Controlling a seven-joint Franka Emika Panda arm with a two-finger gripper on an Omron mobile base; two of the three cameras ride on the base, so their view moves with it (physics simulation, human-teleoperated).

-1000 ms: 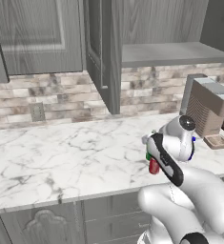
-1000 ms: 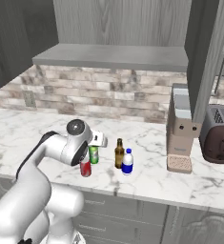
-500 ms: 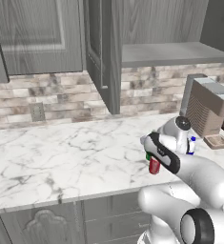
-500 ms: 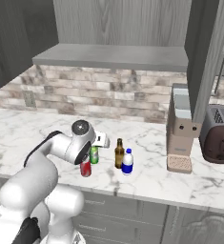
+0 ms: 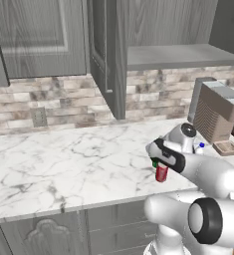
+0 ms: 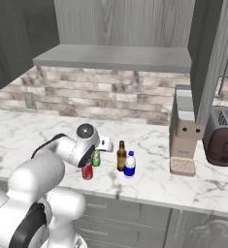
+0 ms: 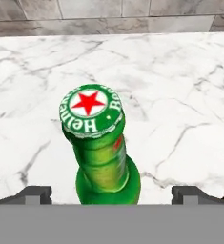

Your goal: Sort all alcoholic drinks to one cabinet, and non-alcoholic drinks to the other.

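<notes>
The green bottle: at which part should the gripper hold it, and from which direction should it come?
Probably from above: the green bottle stands upright between the open fingers. The gripper could lower and close on the round, slim neck, just under the wider cap, which should keep it from slipping.

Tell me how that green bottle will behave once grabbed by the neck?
The green bottle is tall and slim, so probably tips easily if nudged. Its glossy neck looks slippery; the open fingers should close below the cap. It is likely rigid and breakable.
</notes>
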